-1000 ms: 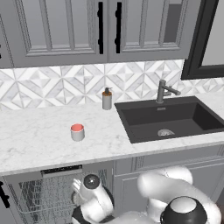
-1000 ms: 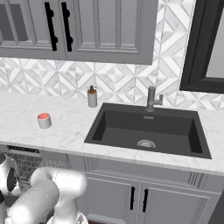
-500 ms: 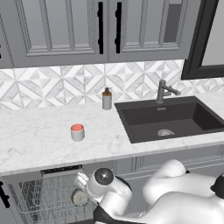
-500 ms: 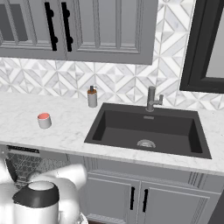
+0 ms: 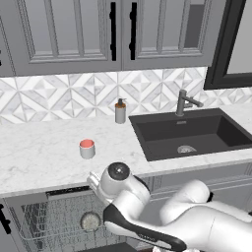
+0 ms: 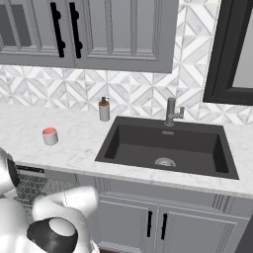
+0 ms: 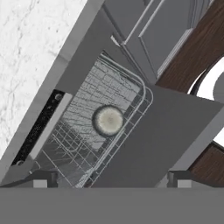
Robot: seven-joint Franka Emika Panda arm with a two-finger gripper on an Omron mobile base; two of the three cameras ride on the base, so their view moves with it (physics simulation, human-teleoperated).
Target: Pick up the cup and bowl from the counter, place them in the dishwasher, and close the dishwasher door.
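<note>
The grey cup with its red inside stands upright on the white counter, left of the sink; it also shows as the cup in the right base view. The bowl lies in the wire rack of the open dishwasher, and from the left base it is the bowl below the counter edge. The dishwasher door is folded down flat. My gripper hangs above the rack and door, open, with nothing between its fingertips.
A black sink with a faucet is set into the counter at right. A soap dispenser stands by the tiled wall. Grey cabinets flank the dishwasher, and my white arm crosses in front of the rack.
My arm has lifted up and back from the rack. The bowl stays in the rack, and the cup has not moved.
</note>
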